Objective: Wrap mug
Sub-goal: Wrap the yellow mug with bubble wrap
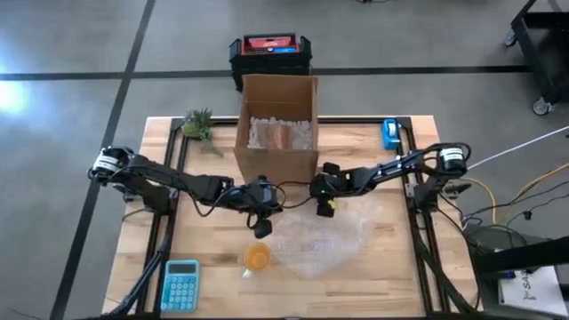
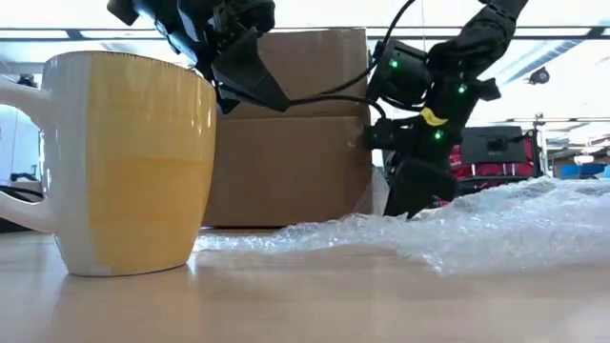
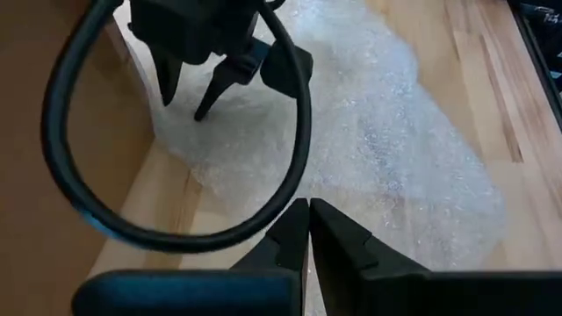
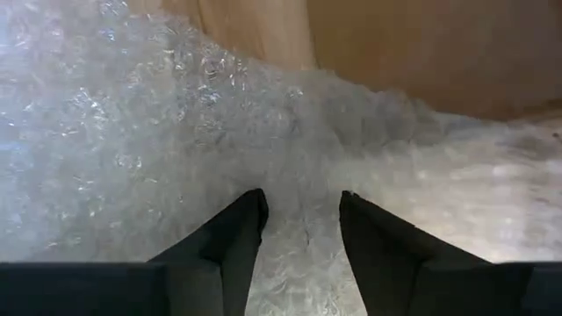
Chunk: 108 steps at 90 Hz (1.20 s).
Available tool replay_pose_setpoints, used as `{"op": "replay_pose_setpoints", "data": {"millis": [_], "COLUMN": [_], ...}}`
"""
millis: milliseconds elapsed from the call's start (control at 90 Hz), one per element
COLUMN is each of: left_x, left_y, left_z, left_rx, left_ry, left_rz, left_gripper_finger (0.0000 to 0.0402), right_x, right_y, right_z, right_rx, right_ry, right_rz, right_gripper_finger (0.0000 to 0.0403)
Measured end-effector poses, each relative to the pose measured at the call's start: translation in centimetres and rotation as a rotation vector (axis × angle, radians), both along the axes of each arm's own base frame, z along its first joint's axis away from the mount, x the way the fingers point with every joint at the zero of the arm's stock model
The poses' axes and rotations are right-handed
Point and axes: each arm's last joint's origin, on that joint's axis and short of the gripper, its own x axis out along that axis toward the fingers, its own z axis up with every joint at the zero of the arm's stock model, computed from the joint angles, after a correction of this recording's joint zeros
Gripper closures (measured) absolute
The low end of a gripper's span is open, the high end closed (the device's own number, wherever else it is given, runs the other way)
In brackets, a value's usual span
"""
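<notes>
The mug (image 1: 257,258) stands upright on the bare wood of the table (image 1: 373,293), just beside the near-left edge of the bubble wrap (image 1: 324,236), its handle toward the front-left in the high view; it is yellow with a white rim and handle, and in the low view it rises large and close at the left (image 2: 129,162); from above its inside looks yellow, and I cannot tell whether anything is in it.

My left gripper (image 1: 262,229) hangs above the table between the cardboard box (image 1: 277,124) and the mug, clear of both; its fingers (image 3: 294,233) are pressed together on nothing, pointing toward the wrap's near edge.

My right gripper (image 1: 325,210) is down at the far edge of the bubble wrap, just in front of the box; its fingers (image 4: 237,233) stand apart with the crinkled sheet between and beneath them, and nothing is clamped.

The cardboard box is open at the top, standing at the back middle of the table; inside it lies more clear bubble wrap over something brownish that I cannot make out.

A blue calculator (image 1: 180,284) lies at the front-left corner; a small green plant (image 1: 199,124) sits left of the box; a blue object (image 1: 390,133) rests at the back right; a black crate (image 1: 269,55) with a red top stands on the floor behind the table.
</notes>
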Motion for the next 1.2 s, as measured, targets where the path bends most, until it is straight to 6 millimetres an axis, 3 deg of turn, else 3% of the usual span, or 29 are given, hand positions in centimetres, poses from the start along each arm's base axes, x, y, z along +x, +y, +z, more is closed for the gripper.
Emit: {"op": "replay_pose_setpoints", "data": {"millis": [189, 344, 578, 756, 911, 1200], "left_x": [-0.1, -0.1, 0.0, -0.1, -0.1, -0.1], "left_y": [0.0, 0.0, 0.0, 0.0, 0.0, 0.0], "left_z": [-0.2, -0.2, -0.2, -0.2, -0.2, -0.2], "left_rx": [0.001, 0.001, 0.0, 0.001, 0.001, 0.001], "left_ry": [0.006, 0.006, 0.002, 0.003, 0.006, 0.004], "left_rz": [0.0, 0.0, 0.0, 0.0, 0.0, 0.0], "left_gripper_finger": [0.0402, 0.0402, 0.0402, 0.0402, 0.0402, 0.0402], "right_x": [-0.5, -0.6, -0.3, 0.0, 0.0, -0.1], "right_y": [0.0, -0.2, -1.0, -0.9, -0.8, -0.8], "right_z": [2.3, 2.7, 0.3, -0.5, -0.3, -0.1], "right_rx": [-0.001, -0.02, -0.006, 0.015, 0.009, 0.005], "right_ry": [-0.045, -0.056, -0.005, 0.012, 0.012, 0.015], "right_rz": [-0.002, -0.034, -0.078, -0.055, -0.033, -0.006], "right_gripper_finger": [0.0285, 0.027, 0.0223, 0.0215, 0.0254, 0.039]}}
